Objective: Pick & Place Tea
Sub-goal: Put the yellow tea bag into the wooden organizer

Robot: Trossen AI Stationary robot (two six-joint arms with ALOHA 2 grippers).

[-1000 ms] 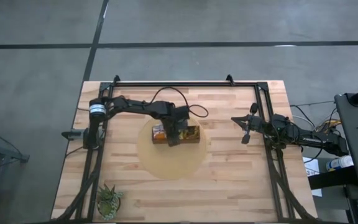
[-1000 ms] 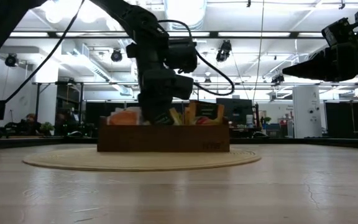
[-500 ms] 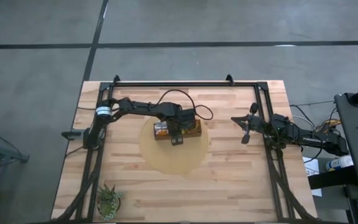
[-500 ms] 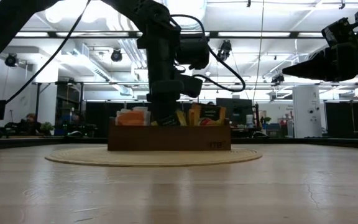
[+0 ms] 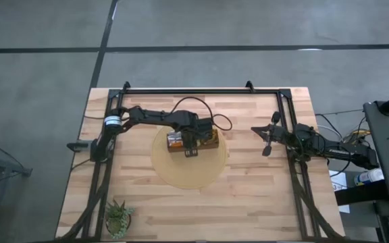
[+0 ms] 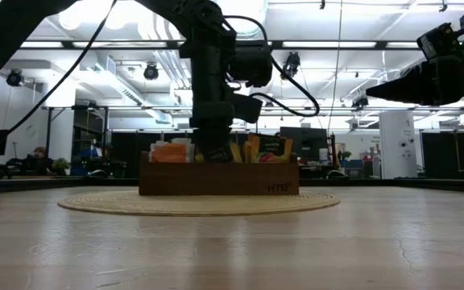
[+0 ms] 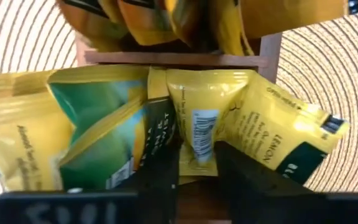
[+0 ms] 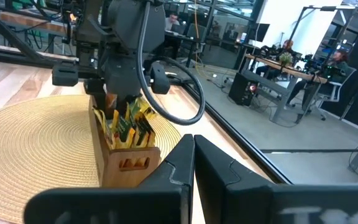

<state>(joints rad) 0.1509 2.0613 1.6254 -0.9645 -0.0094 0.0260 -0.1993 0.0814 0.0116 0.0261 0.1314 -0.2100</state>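
Sachet pick at the box (image 5: 213, 142), left gripper (image 5: 190, 146) in it

High: found one box on one mat (image 5: 188, 174), mid-table; right gripper (image 5: 267, 147) parked right, farther off; one plant (image 5: 118, 217) near-left.
Low: saw tea sachets (image 6: 268, 149) standing upright in the box.
Left wrist: caught fingers (image 7: 160, 177) parted around one yellow sachet (image 7: 197, 134), directly ahead, long axis along them; could not count the rest.
Right wrist: showed fingers (image 8: 213, 165) closed, empty.

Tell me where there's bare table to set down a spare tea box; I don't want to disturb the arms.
Bare wood runs between the round mat and the potted plant, and along the near edge. Crowded: the brown box under the left gripper, and near the right gripper.
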